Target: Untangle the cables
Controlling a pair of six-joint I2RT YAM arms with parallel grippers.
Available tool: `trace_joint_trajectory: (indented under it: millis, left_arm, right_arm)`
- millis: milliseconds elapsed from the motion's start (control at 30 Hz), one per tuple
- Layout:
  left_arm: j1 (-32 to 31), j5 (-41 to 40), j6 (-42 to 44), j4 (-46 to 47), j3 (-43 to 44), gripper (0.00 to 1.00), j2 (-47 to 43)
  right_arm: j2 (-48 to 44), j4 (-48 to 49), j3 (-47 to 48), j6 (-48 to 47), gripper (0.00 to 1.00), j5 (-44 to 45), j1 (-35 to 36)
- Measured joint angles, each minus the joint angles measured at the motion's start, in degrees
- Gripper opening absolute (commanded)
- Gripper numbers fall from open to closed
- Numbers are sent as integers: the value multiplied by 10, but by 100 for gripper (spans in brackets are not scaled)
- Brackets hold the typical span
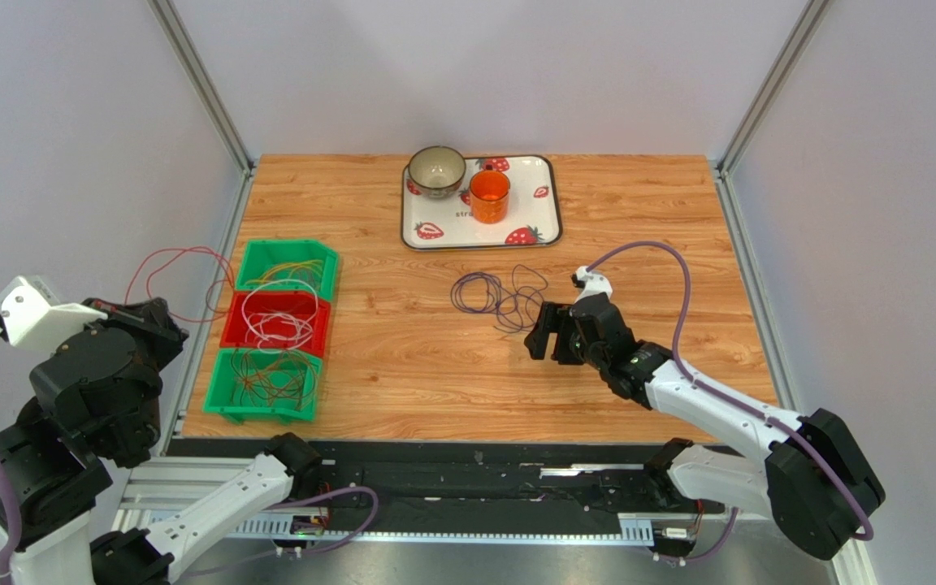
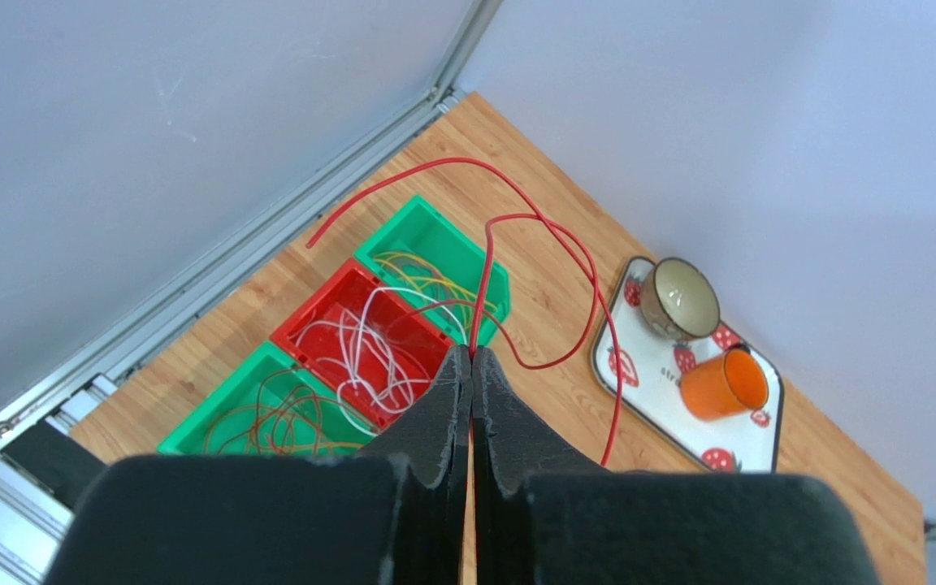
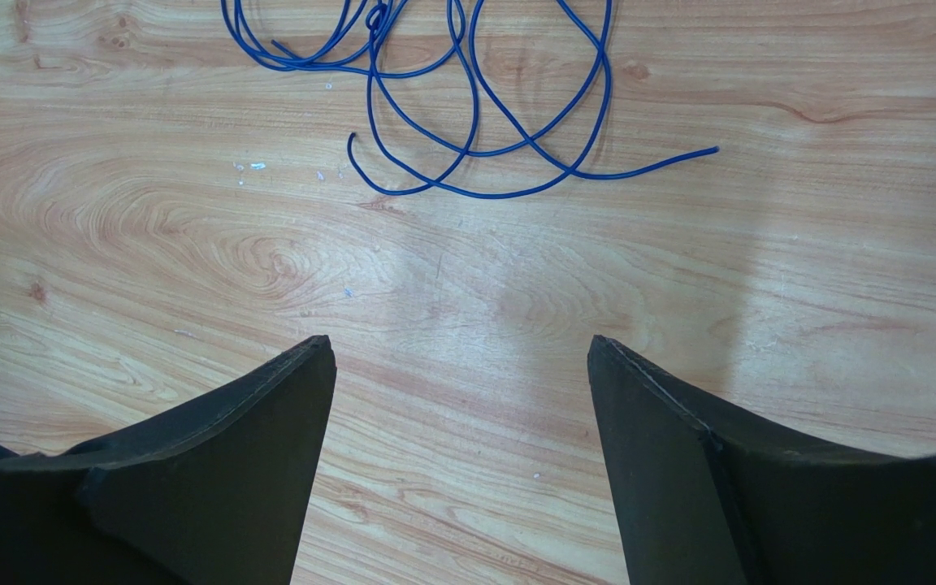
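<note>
Pinching a thin red cable [image 2: 436,160] between its fingertips, the left gripper [image 2: 472,356] is fully closed and held up in the air on the outer side of the red bin [image 1: 237,319]. From up there its camera looks down on that bin. The red cable arcs out in two loose loops above the bin. Where it drops behind the black fingers it is hidden, so I cannot see its lower end.

White cables lie coiled inside the red bin. A green bin [image 1: 314,252] touches its far side and holds yellowish wires, and another green bin [image 1: 219,390] touches its near side and holds orange-brown ones. The strands are too fine to count.

Well to the right of the red bin, a purple cable [image 1: 455,293] lies in loose loops on the wooden table [image 1: 412,378]. It looks blue in the right wrist view, which cuts off its upper loops. Just past it from the red bin, the right gripper [image 3: 457,347] hovers with its jaws spread wide and holds nothing.

Farther back and to the right of the red bin sits a strawberry tray [image 1: 546,219] with a bowl [image 1: 436,171] and an orange cup [image 1: 489,195].
</note>
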Motion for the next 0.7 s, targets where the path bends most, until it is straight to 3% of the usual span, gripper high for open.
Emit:
trace_joint_trajectory:
  millis: [133,300,700]
  left_arm:
    - [0,-21,-19,0,-25,0,-30]
    - [0,-21,53,-5,-80,0,-68]
    - [9,40,235,-3,-126,0,23]
  right_arm:
    - [0,0,0,0,80,0,0]
    - [0,0,0,-2,80,-3,0]
    - [2,0,3,-2,80,-5,0]
